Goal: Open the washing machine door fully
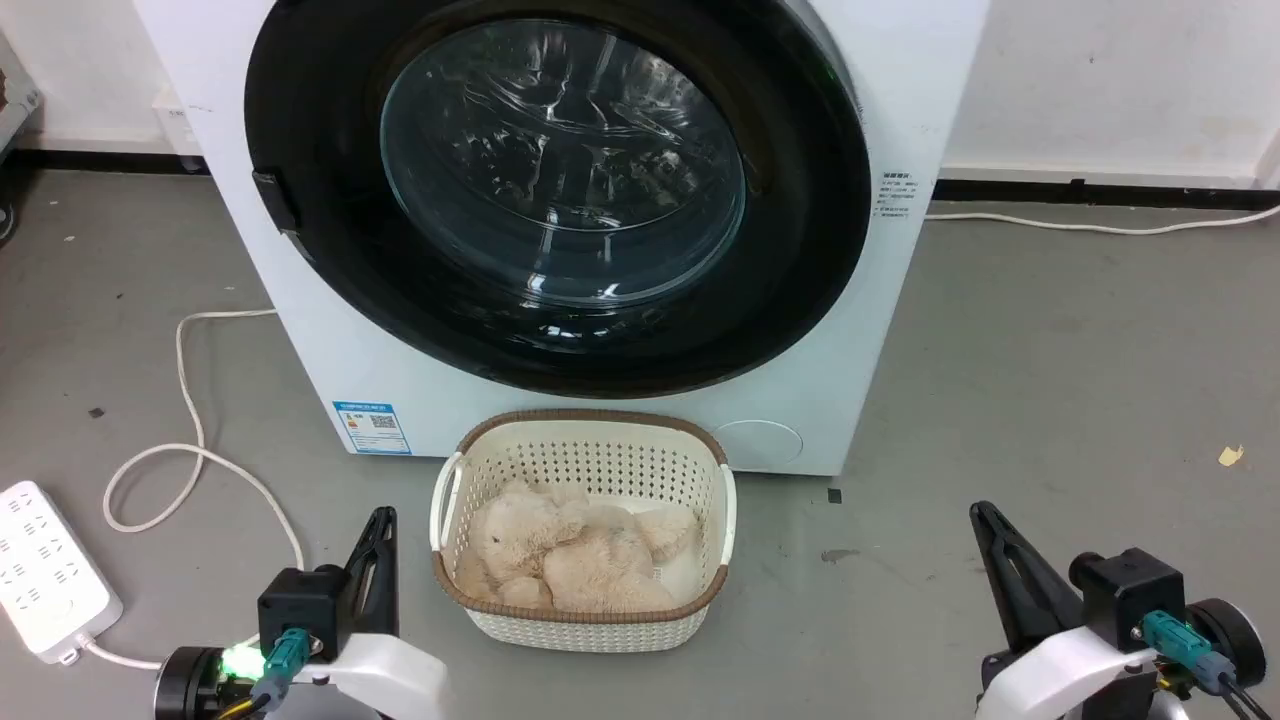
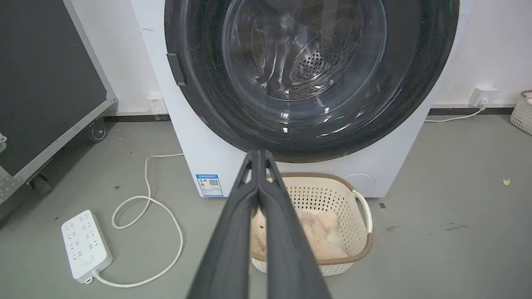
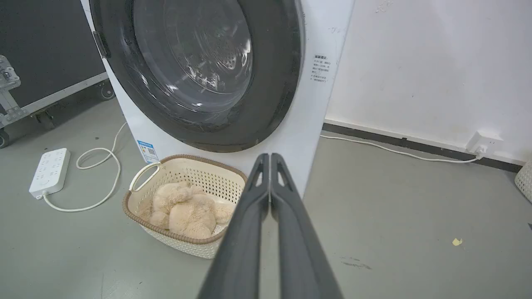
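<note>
The white washing machine [image 1: 900, 120] stands straight ahead, its round glossy black door [image 1: 800, 270] closed flat against the front, clear glass bowl in the middle. A small dark handle sits on the door's left edge [image 1: 272, 198]. The same door [image 2: 199, 104] and machine [image 2: 195, 153] fill the top of the left wrist view, and the door [image 3: 278, 83] appears in the right wrist view. My left gripper [image 1: 380, 520] rests low at the lower left, shut and holding nothing [image 2: 258, 153]. My right gripper [image 1: 982, 512] rests at the lower right, shut and empty [image 3: 270, 155]. Both are well short of the door.
A cream perforated basket [image 1: 585, 450] holding a beige plush toy [image 1: 570, 550] stands on the grey floor just before the machine. A white power strip [image 1: 45, 570] and its looped cable [image 1: 190, 400] lie left. A black wheeled case [image 2: 45, 79] stands further left.
</note>
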